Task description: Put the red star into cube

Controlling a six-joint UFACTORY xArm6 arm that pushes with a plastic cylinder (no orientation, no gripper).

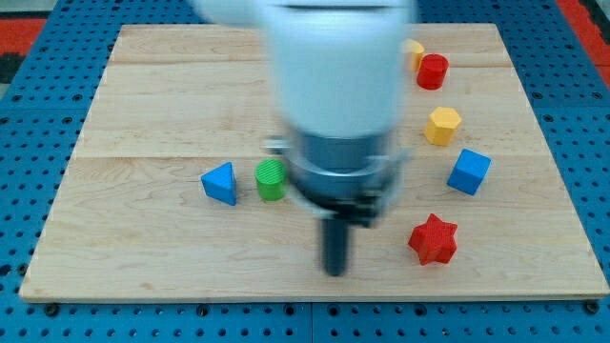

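The red star lies on the wooden board at the lower right. The blue cube sits above and a little right of it, with a small gap between them. My tip is blurred, low on the board, to the left of the red star and apart from it. It touches no block.
A blue triangle and a green cylinder lie left of the rod. A yellow hexagon sits above the blue cube. A red cylinder and a partly hidden yellow block are near the top.
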